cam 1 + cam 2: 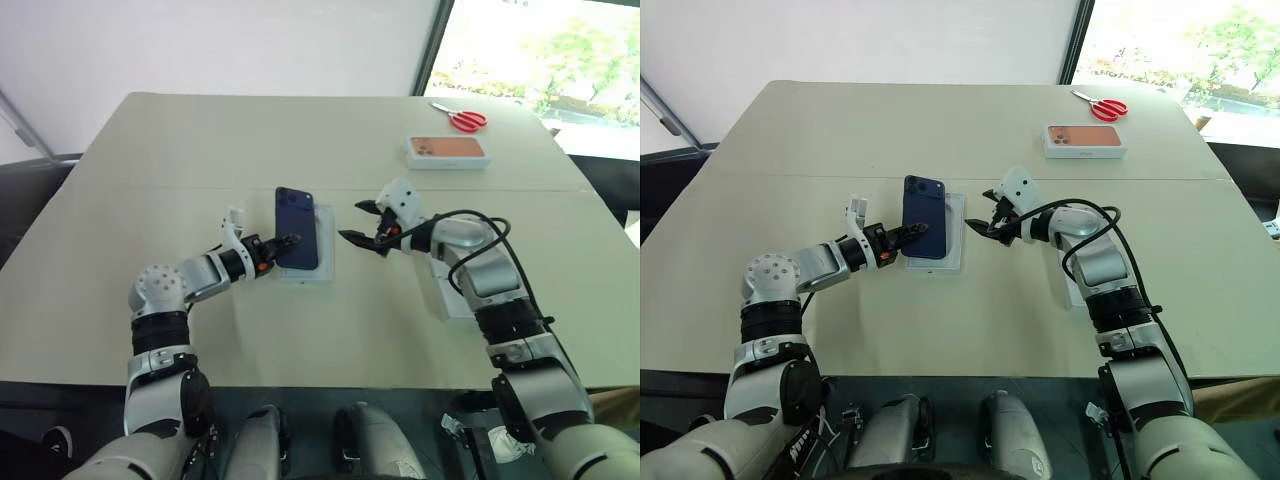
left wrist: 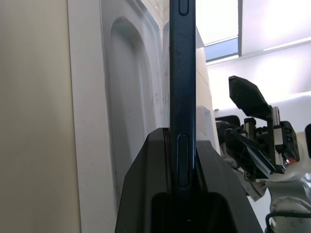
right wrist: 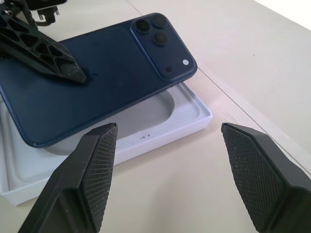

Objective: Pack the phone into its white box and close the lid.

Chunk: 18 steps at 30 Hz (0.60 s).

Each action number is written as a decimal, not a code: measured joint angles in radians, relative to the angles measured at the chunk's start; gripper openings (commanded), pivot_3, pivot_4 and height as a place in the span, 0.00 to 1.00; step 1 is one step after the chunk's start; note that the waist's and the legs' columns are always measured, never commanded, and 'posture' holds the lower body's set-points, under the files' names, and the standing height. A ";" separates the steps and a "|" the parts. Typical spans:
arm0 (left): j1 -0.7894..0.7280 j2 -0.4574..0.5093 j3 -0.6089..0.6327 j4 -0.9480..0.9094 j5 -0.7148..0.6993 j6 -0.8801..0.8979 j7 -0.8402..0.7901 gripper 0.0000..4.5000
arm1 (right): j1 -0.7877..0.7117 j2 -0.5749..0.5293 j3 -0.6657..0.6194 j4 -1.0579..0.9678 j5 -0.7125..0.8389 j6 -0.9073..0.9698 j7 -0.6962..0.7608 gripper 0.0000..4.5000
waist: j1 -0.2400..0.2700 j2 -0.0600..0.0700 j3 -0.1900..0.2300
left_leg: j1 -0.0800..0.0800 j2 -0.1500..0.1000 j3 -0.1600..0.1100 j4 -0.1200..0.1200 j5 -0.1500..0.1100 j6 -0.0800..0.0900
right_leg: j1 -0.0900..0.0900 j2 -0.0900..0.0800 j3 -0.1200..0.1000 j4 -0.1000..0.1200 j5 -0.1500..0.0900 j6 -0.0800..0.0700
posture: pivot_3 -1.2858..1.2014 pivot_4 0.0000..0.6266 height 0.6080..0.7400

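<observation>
Navy phone (image 1: 296,228) clamped edgewise in my left hand (image 1: 283,245), poised over the white box (image 1: 322,262) for seating; my right hand (image 1: 363,224) waits spread apart.

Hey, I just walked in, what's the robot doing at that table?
It's packing a slim navy-blue phone into a shallow white cardboard box. The left hand pinches the phone's near edge between its fingers, holding it tilted over the box rather than seated in it. The right hand hovers open just beside the box, touching nothing. Farther back on the beige table lie a box printed with an orange phone and red-handled scissors.
</observation>
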 measured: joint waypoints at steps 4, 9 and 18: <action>-0.030 -0.001 0.001 -0.001 -0.012 0.020 -0.005 0.82 | -0.001 0.016 0.012 0.004 -0.009 -0.010 -0.002 0.80 | 0.000 0.000 0.000 | 0.000 0.000 0.000 0.001 0.000 0.000 | 0.001 0.000 0.000 0.000 0.000 0.000 | 0.52 0.24 1.00; -0.045 0.016 -0.009 -0.021 -0.025 0.049 -0.009 0.99 | -0.004 0.027 0.022 0.013 -0.017 -0.027 -0.007 0.80 | 0.000 0.000 0.000 | 0.000 0.000 0.000 0.001 0.000 0.000 | 0.001 0.000 0.000 0.001 0.000 0.000 | 0.52 0.24 1.00; -0.025 0.070 -0.007 -0.080 -0.027 0.066 -0.008 0.99 | -0.005 0.031 0.022 0.033 -0.025 -0.042 -0.010 0.80 | -0.001 0.000 0.000 | 0.000 0.000 0.000 0.001 0.000 0.000 | 0.001 0.000 -0.001 0.001 0.000 0.000 | 0.52 0.24 1.00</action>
